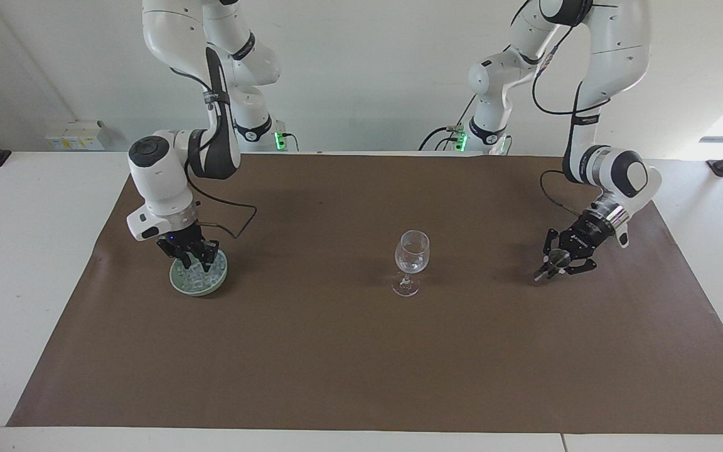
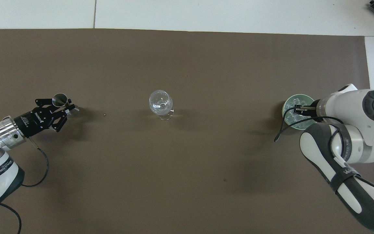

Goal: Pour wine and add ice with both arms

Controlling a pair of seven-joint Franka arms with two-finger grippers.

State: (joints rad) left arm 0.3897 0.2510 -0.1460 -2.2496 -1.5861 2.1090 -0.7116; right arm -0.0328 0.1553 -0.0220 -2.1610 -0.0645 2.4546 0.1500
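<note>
An empty clear wine glass (image 1: 412,252) (image 2: 160,103) stands upright mid-mat. Toward the right arm's end, a pale green bowl (image 1: 179,284) (image 2: 284,110) holds a heap of small clear ice (image 1: 203,276) (image 2: 298,122). My right gripper (image 1: 193,258) (image 2: 296,110) points down into the bowl among the cubes; no cube shows as lifted. Toward the left arm's end, my left gripper (image 1: 553,262) (image 2: 65,106) is shut on a small metal jigger (image 1: 556,256) (image 2: 59,99), held tilted low over the mat. No wine shows.
A brown mat (image 1: 361,351) covers the white table. The right arm's black cable (image 1: 236,223) (image 2: 279,135) loops down beside the bowl. A tiny speck (image 2: 105,114) lies on the mat between the jigger and the glass.
</note>
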